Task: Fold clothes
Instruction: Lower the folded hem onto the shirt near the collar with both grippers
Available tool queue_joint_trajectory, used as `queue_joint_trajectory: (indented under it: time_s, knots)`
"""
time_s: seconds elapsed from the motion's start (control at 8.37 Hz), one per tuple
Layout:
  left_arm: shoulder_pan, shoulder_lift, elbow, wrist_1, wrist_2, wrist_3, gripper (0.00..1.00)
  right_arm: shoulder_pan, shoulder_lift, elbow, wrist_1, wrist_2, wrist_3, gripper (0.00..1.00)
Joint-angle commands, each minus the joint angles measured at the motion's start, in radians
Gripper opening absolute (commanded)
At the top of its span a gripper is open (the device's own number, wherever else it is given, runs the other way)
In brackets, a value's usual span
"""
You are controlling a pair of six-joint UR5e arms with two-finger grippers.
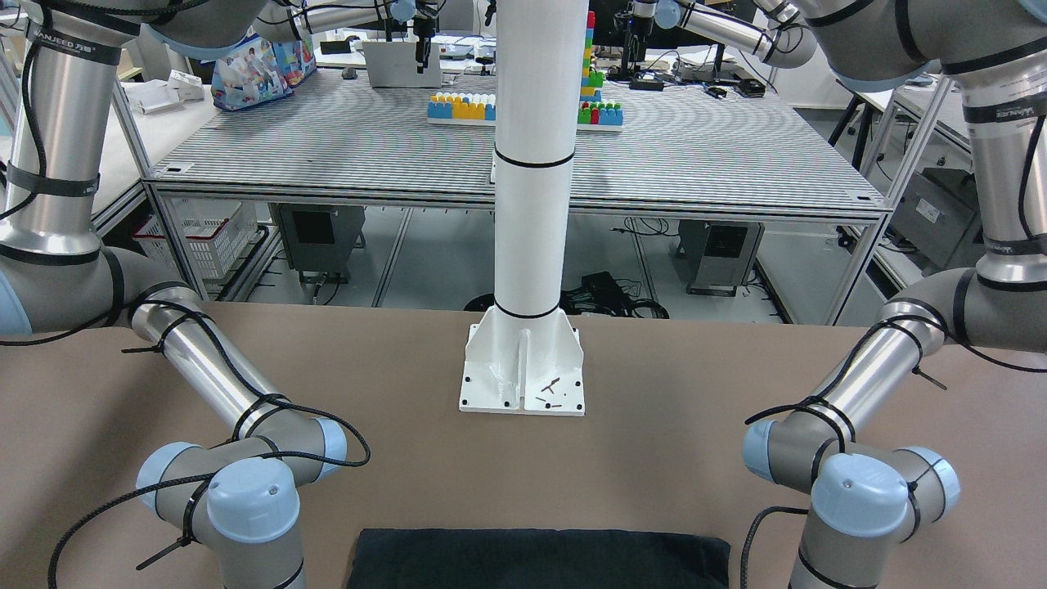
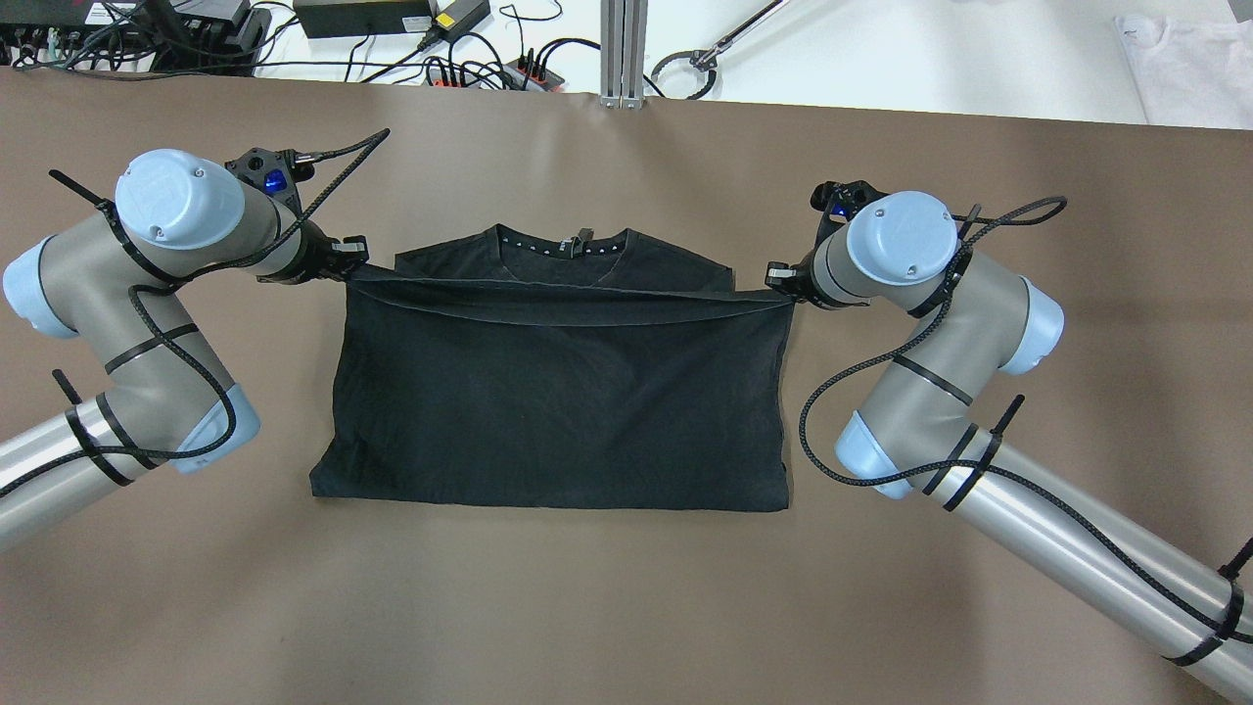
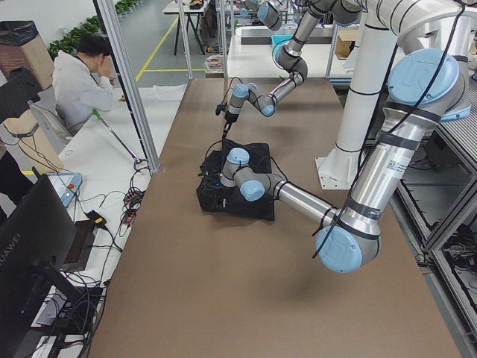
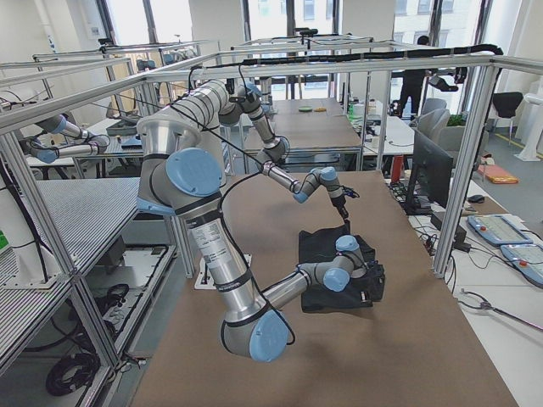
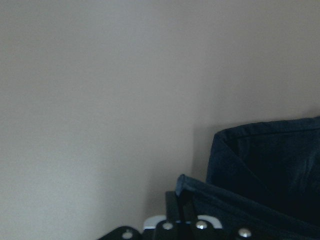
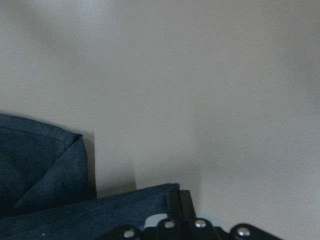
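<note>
The black T-shirt (image 2: 558, 401) lies in the middle of the table (image 2: 626, 607), its hem (image 2: 568, 311) doubled over toward the far collar (image 2: 563, 245). The left gripper (image 2: 350, 262) and right gripper (image 2: 783, 284) each pinch one hem corner, drawn apart so the edge runs taut and, I judge, can be laid straight.

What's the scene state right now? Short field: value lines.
garment: black T-shirt, lying on the brown table
fold: doubled over; the upper layer's edge runs taut between the two grippers, just short of the collar
left gripper: shut on that edge's left corner
right gripper: shut on its right corner
collar: uncovered, on the side away from the robot
</note>
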Motion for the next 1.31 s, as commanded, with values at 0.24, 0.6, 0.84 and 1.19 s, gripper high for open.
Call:
queue_joint_trajectory:
  time_s: [0.24,0.6,0.84,1.19]
  knots:
    - [-0.054,0.0,0.003,-0.03,-0.045,0.209,1.0,0.023,0.01,0.002,-0.009,0.013,-0.114,0.94]
    - [-0.09,0.108,-0.098,-0.075,-0.225,0.286,1.0,0.01,0.01,0.007,0.001,0.015,-0.16,0.94]
    - [-0.008,0.223,-0.208,-0.113,-0.225,0.283,1.0,-0.006,0.014,0.009,0.002,0.015,-0.148,0.94]
    - [0.159,0.308,-0.213,-0.277,-0.21,0.15,1.0,-0.025,0.016,0.01,0.022,0.012,-0.128,0.94]
